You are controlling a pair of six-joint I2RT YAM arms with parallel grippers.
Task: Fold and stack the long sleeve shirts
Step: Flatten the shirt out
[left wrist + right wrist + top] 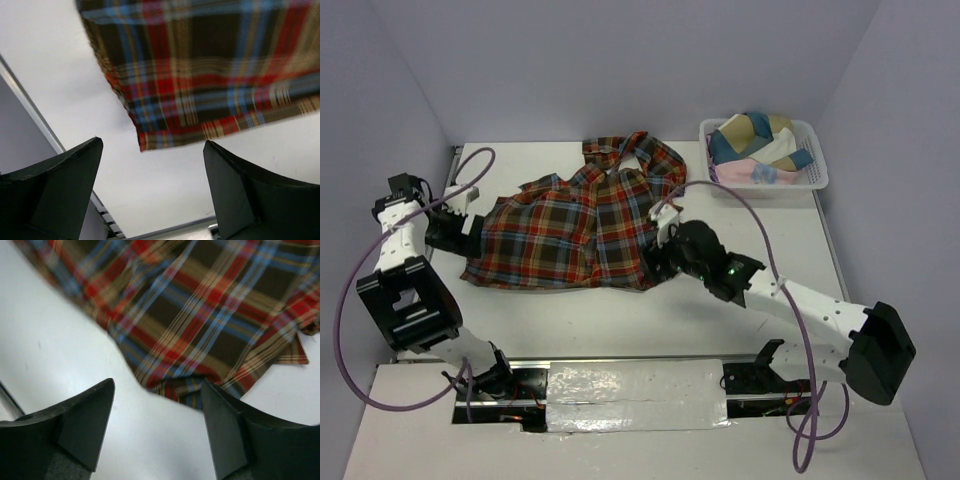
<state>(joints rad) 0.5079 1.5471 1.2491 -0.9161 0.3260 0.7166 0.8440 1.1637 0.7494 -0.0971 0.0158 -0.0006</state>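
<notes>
1. Plainly, the left pincer stands wide, with nothing between its fingers; only bare table lies under the gap.
2. Just ahead of it a corner of the shirt lies flat on the table, near the fingertips but apart from them.
3. The right pincer gapes too and holds nothing. A bunched, doubled edge of the shirt lies just ahead of its gap, close to one finger.
4. Between the two pincers the shirt spreads over the table. Its body is roughly flat, but beyond them the collar and one sleeve lie twisted.
5. Well beyond the right pincer, off to its right, sits a basket with more cloth in it. No folded stack shows, so I judge the task is at an early stage.
6. Risk: if the left pincer closes where it stands, it would likely pinch air or scrape the table, because the corner lies ahead of it.
7. Risk: at the doubled edge the right pincer may catch one layer only, or both; either way the fold would come out skewed.
8. Risk: folding over the rumpled collar and sleeve would trap the creases inside.
9. Risk: the right arm's cable loops close to the collar and might drag cloth if that arm swings.
</notes>
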